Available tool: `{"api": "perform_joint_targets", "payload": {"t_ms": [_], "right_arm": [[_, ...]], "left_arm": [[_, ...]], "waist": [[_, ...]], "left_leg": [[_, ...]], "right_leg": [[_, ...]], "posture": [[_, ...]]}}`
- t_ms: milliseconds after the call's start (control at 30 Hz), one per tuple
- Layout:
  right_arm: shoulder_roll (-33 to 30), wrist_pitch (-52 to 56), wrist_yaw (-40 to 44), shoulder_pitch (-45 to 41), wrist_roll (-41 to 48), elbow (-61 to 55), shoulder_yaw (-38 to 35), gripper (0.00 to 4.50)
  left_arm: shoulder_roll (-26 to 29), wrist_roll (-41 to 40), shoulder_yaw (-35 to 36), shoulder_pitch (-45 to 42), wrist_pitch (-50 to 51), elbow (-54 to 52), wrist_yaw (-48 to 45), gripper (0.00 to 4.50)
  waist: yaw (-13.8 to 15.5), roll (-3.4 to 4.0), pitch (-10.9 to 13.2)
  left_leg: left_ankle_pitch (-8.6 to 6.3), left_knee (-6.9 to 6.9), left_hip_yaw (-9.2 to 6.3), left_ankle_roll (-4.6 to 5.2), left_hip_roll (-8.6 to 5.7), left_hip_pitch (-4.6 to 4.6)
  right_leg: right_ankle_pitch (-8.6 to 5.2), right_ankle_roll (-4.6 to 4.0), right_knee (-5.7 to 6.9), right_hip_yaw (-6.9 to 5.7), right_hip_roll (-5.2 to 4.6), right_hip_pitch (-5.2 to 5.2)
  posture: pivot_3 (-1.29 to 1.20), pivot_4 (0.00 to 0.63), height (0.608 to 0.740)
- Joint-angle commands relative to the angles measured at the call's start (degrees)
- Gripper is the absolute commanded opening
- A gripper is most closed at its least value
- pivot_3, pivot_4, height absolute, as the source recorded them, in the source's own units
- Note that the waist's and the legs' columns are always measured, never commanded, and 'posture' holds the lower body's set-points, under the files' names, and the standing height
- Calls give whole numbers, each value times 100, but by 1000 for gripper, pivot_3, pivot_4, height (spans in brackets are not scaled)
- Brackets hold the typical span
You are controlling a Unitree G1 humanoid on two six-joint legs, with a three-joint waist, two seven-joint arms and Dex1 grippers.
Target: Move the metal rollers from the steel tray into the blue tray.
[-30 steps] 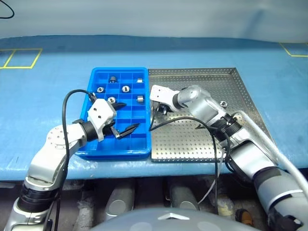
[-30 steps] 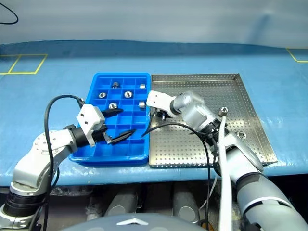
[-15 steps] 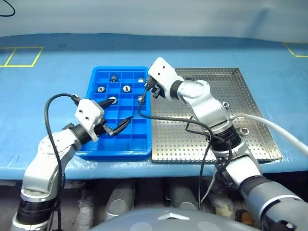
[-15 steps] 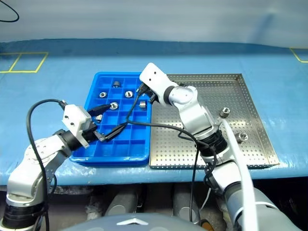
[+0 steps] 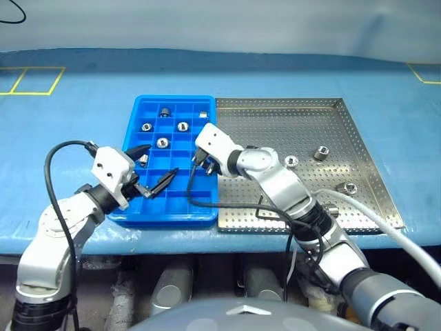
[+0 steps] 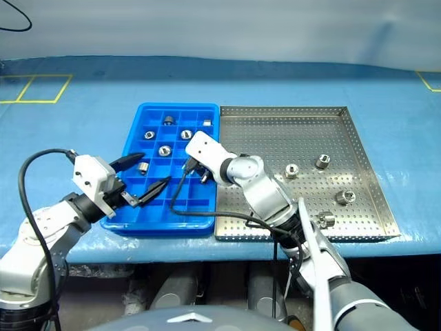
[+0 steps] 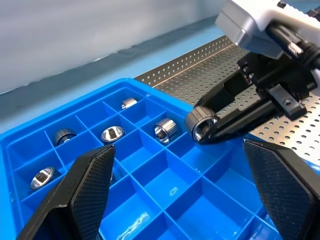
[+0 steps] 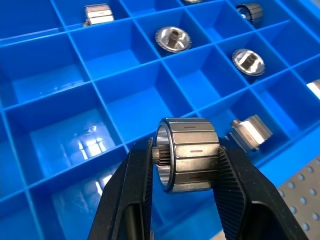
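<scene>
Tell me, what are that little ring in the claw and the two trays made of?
The roller pinched in the right gripper looks like polished steel: mirror-bright, faceted sides. The blue tray seems to be moulded plastic, glossy, with thin divider walls that catch glare. The steel tray looks like perforated sheet metal, probably stainless: a silvery sheen and regular rows of holes. The exact alloys can't be told by eye.

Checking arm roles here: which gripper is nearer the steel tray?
Right. The right gripper holds a roller over the blue tray's edge beside the steel tray; the left gripper hovers open over the blue tray's far side.
</scene>
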Motion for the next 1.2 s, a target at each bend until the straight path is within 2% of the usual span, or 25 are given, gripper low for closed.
{"api": "perform_joint_targets", "payload": {"t_ms": [33,333,667,800,900,1033,1200], "right_arm": [[243,-242,-171,-236,58,88,-159,1316],[732,-695,-319,-614,137,884,-204,1316],[981,-1315,-363,-568,116,2078,-200,1316],[1063,-1470,-553,-579,89,2360,-407,2600],[1014,-1419,-678,-564,136,2077,-683,3578],[757,-837,-884,-481,228,1000,-1265,3578],[-155,45,-844,115,245,-1013,-1854,3578]], "left_arm": [[42,-11,-15,-64,-119,-159,15,4500],[116,-4,-16,128,-91,-227,8,4500],[65,-20,-79,193,-91,-267,95,4500],[47,-27,-184,106,-76,-251,108,4500],[43,-69,-265,-50,-89,-177,74,4500],[69,-124,-475,-492,-95,7,-94,4500],[29,-32,-973,-1560,-198,775,-519,4500]], "waist": [[-5,0,0],[-9,0,0],[19,0,0],[16,0,0],[13,0,0],[10,1,0],[-15,0,-1]], "left_leg": [[0,0,0,0,0,0],[1,-2,-2,-2,-1,1],[2,-5,-4,-5,-1,3],[3,-7,-4,-7,1,7],[4,-6,-4,-8,1,7],[4,-2,-8,-8,-2,2],[3,2,-12,-5,-4,0]], "right_leg": [[0,1,0,0,0,0],[2,3,0,0,2,-1],[1,1,-1,0,6,1],[1,1,1,1,9,2],[1,1,1,1,9,2],[3,3,-1,1,8,3],[4,6,-5,-3,7,10]], "posture": [[159,150,740],[189,150,740],[197,150,740],[178,150,740],[146,150,740],[98,150,740],[21,150,740]]}}
